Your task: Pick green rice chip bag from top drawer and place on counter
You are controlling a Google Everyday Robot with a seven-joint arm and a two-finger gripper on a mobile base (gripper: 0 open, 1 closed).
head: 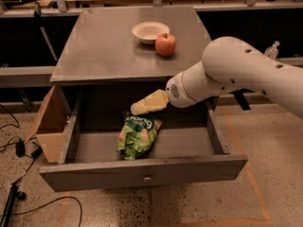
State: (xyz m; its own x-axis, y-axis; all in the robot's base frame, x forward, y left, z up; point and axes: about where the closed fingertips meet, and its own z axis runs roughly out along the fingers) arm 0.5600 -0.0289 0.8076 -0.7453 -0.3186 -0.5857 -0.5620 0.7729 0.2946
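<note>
- The floor (265,183) is speckled, with orange tape lines on the right side and black cables (19,148) on the left side.
- The arm (246,70) is white and thick. It comes in from the right edge and reaches to the left, over the right part of the open drawer.
- The counter (104,46) is a flat grey top. It carries two things only, both in its back right part.
- The drawer (94,174) is pulled out fully toward the camera. Its long front panel is nearest to us and its inside is shallow and grey.
- A cardboard box (47,126) stands open on the floor, just beside the left wall of the drawer.
- The bag (137,136) lies flat on the drawer bottom, a little left of the middle (bright green, crinkled, white letters at its upper end). It is not on the counter.
- The gripper (136,109) is pale yellow and points to the left and a little down. It hangs inside the drawer opening, just above the upper end of the bag. Whether it touches the bag, I cannot tell, but it is spread open.
- A bowl (150,31) is white and shallow, and stands upright on the counter.
- An apple (165,44) is red and stands just beside the bowl, at its front right, close enough that they seem to touch.
- A knob (147,178) is small and metal, at the centre of the front panel.
</note>
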